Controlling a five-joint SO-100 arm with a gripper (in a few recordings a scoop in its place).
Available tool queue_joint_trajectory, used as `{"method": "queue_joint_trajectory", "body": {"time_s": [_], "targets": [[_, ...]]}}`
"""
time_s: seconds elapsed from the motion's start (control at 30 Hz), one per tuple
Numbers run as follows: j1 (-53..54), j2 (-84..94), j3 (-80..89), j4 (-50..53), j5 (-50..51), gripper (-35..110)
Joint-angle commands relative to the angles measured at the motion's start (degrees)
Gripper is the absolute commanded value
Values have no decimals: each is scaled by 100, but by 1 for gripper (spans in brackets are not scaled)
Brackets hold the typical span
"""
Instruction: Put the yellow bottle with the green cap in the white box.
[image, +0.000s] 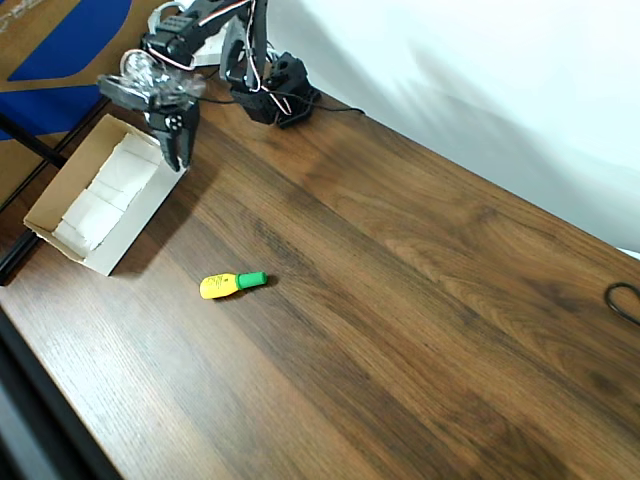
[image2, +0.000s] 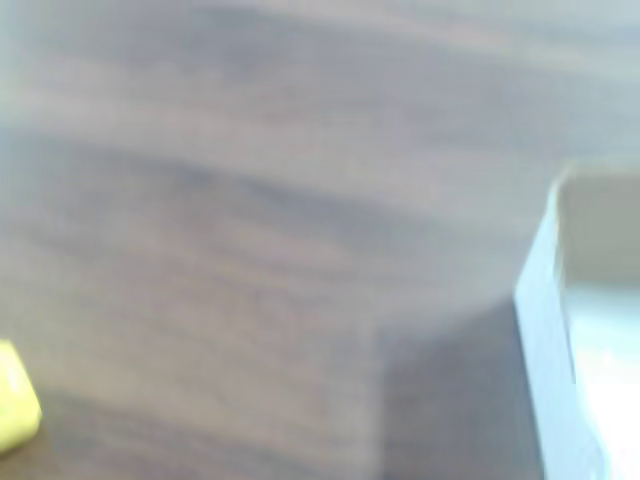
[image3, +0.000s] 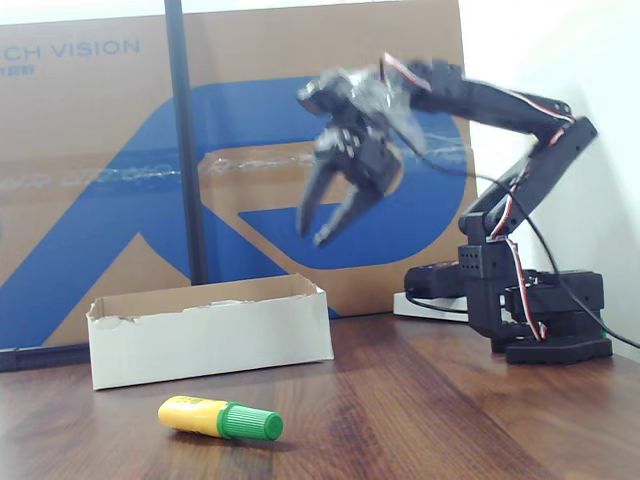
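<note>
Wood table (image: 420, 280): white box (image: 62, 192) holds white padding (image: 110, 190); yellow bottle (image: 231, 284) outside; gripper (image3: 318, 228) fingers apart, empty.

Claw (image3: 318, 222) parted — above white box (image3: 210, 335).

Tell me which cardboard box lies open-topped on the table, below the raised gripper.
The white box, a shallow tray beside the yellow bottle. The brown-and-blue carton stands upright behind it. The gripper hangs open, holding nothing.
</note>
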Motion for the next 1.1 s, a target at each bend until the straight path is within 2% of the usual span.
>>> {"method": "queue_joint_trajectory", "body": {"time_s": [0.0,0.2,0.37,0.7,0.9,1.07], "targets": [[-413,-387,-861,334,-9,7],[-984,-1283,-1248,439,211,7],[-1310,-1872,-1248,-264,79,7],[-2004,-2856,-1362,-782,-149,9],[-2030,-3287,-1187,-1125,-527,12],[-1661,-3313,-1204,-1424,-589,15]]}}
